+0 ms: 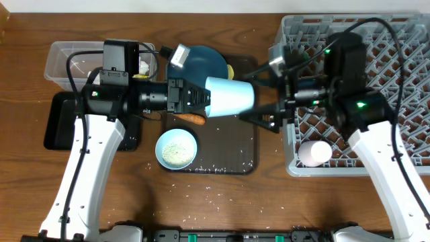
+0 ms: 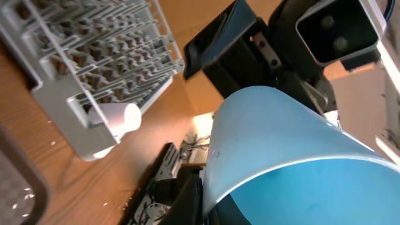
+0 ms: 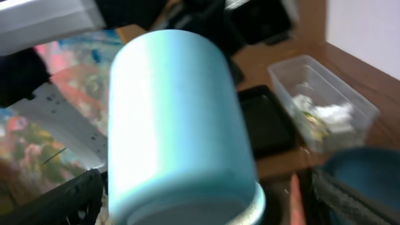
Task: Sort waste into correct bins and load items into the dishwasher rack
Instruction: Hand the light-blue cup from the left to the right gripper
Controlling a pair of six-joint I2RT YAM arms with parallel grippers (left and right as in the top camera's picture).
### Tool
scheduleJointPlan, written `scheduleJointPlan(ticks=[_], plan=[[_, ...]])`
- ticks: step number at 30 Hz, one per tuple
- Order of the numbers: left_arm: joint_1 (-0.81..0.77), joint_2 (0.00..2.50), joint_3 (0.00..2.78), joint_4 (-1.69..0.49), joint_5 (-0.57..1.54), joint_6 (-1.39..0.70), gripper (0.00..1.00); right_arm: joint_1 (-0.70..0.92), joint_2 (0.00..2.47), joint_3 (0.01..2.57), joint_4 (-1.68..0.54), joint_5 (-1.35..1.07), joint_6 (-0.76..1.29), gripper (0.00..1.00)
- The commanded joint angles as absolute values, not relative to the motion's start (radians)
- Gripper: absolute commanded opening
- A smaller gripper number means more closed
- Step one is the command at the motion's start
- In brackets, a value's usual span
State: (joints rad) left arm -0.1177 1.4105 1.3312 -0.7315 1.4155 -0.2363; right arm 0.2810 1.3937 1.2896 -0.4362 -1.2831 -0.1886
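Rice grains (image 1: 176, 153) sit in one small light blue bowl (image 1: 159, 149); a crumpled white napkin (image 1: 142, 66) lies in the clear plastic rectangular tub (image 1: 57, 57); a pale pink cup (image 1: 314, 152) rests in the grey plastic lattice rack (image 1: 403, 60). Left tool (image 1: 205, 97) clamps a light blue cup (image 1: 232, 96) (tipped sideways); right tool (image 1: 245, 95) gapes wide, flanking its base.

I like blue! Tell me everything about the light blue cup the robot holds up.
The light blue cup is smooth, plain and tall-sided, likely plastic, with a flat round base. It lies on its side in the air above the dark brown tray, mouth towards the left gripper, whose fingers pinch its rim. The right gripper is open, fingers either side of the base; whether they touch is unclear.
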Motion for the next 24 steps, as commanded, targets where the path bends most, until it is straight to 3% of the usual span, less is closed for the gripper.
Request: scheduleJointPlan(ticks=[1,5,14,19,24], plan=[[-0.112,1.411,1.347,-0.727,1.481,-0.241,0.06,0.325,1.386,1.303,-0.413,-1.325,-0.199,0.97],[-0.112,1.411,1.347,-0.727,1.478,-0.241,0.06,0.336,1.386,1.303,-0.379,-1.314,-0.199,0.84],[-0.112,1.411,1.347,-0.727,1.473,-0.237,0.07,0.333,1.386,1.303,-0.339,-1.314,-0.187,0.7],[-0.112,1.411,1.347,-0.727,1.448,-0.237,0.26,0.323,1.385,1.303,-0.338,-1.312,-0.176,0.63],[-0.112,1.411,1.347,-0.727,1.382,-0.237,0.32,0.284,1.385,1.303,-0.334,-1.281,-0.11,0.55]])
